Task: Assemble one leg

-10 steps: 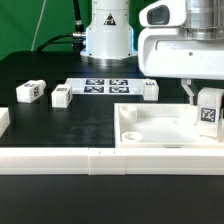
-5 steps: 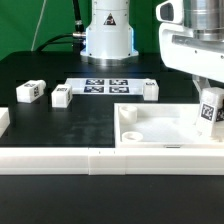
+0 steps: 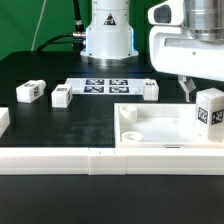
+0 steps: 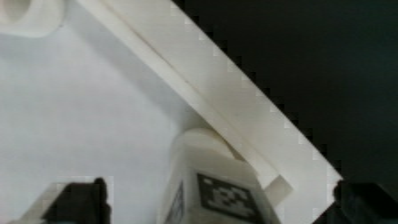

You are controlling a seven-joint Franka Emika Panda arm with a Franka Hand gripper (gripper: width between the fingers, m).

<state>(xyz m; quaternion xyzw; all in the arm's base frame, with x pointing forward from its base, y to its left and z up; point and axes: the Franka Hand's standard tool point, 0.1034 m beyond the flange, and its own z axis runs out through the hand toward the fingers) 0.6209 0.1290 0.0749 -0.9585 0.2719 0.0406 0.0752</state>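
Observation:
A white leg [image 3: 210, 112] with a black-and-white tag stands upright at the near side of the large white tray-like part [image 3: 160, 128], at the exterior view's right. My gripper [image 3: 206, 88] hangs over the leg's top. In the wrist view the leg [image 4: 222, 190] sits between my dark fingers [image 4: 75, 200], with a gap on each side. The gripper [image 4: 219, 205] is open and not gripping the leg. Three more legs lie on the black table: two at the left [image 3: 30, 91] [image 3: 62, 96] and one behind the tray [image 3: 150, 90].
The marker board [image 3: 100, 86] lies at the back centre, in front of the robot base [image 3: 108, 35]. A long white barrier [image 3: 90, 158] runs along the table's front edge. A white piece [image 3: 3, 120] shows at the left edge.
The gripper swung to the exterior view's right and came back left. The leg leaned with it half a second ago and now stands upright.

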